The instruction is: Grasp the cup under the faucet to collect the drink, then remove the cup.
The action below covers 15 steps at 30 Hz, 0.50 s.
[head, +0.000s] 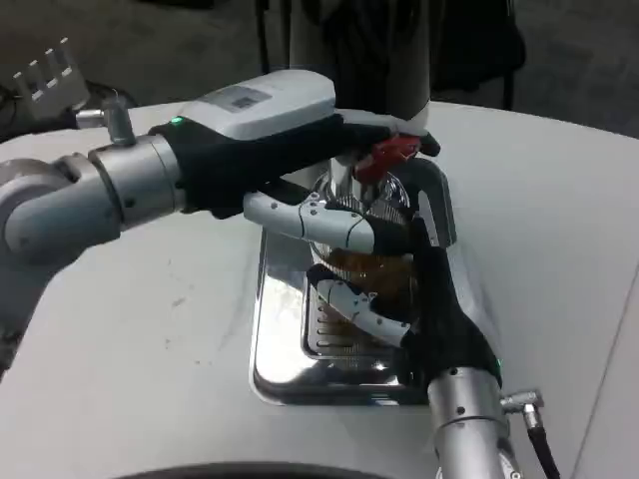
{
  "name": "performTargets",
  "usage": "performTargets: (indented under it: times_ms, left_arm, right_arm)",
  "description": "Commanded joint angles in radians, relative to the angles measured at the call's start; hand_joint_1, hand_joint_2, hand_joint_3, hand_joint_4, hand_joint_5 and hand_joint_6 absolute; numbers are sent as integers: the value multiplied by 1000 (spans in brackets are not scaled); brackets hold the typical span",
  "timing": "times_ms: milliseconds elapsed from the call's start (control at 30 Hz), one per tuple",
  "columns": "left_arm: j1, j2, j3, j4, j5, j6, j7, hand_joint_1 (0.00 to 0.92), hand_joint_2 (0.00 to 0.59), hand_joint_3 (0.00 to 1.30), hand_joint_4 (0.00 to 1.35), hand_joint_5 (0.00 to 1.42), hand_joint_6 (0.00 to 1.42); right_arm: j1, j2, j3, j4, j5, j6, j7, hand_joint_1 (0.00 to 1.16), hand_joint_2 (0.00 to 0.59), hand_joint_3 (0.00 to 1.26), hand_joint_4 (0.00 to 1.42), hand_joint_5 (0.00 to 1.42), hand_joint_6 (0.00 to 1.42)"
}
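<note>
A clear cup [370,271] with amber drink in it is held above the grate of a shiny drip tray [282,351], under the faucet. My right hand [439,321] grips the cup from the right side, with a white finger wrapped across its front. My left hand [268,140] reaches in from the left. Its dark fingers lie over the faucet's red lever [386,155] and a white finger runs below it, across the cup's top. The spout itself is hidden behind the left hand.
The dispenser column [359,50] rises behind the tray. White table [150,329] spreads to the left and right of the tray. A white plastic piece [42,70] lies at the far left edge.
</note>
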Motion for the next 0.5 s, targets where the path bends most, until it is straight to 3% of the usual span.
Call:
performTargets:
  times_ms: [33, 500]
  left_arm:
    - [13, 36, -4, 15, 14, -11, -39, 0, 122, 219, 171, 258, 372]
    - [12, 62, -2, 19, 6, -16, -46, 0, 125, 223, 171, 266, 372]
  right_arm:
    - [-13, 50, 6, 31, 6, -6, -37, 712, 205, 0, 84, 172, 197]
    - [-39, 70, 2, 111, 27, -19, -100, 707, 209, 0, 77, 173, 193]
